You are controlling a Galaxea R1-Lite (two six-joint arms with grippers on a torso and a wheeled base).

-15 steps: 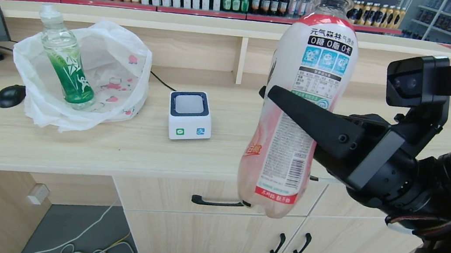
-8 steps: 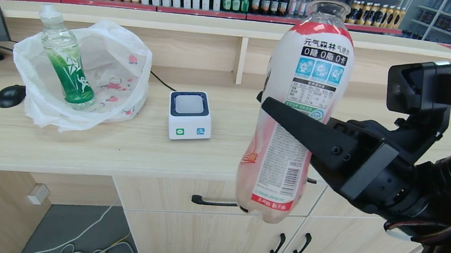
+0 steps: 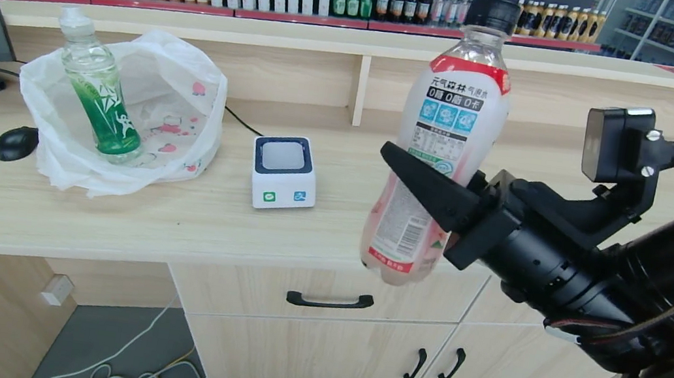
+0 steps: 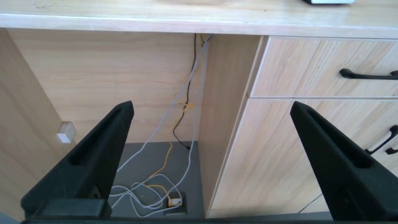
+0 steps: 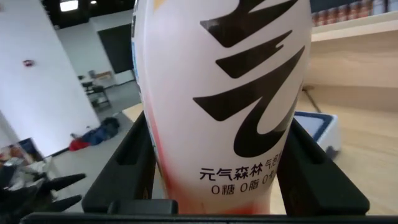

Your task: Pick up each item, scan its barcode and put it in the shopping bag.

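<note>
Now right claw (image 3: pixel 417 175) clamps pink bottle (image 3: pixel 452 119) seemingly beyond counter edge (image 3: pixel 105 243); left claw (image 4: pixel 211 109) apart

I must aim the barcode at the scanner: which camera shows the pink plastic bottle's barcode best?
The head view: the black-striped barcode on the pink plastic drink bottle faces it, low on the label. The right wrist view faces the bottle's opposite side, with large black lettering; the left wrist view looks at the wooden cupboard.
</note>
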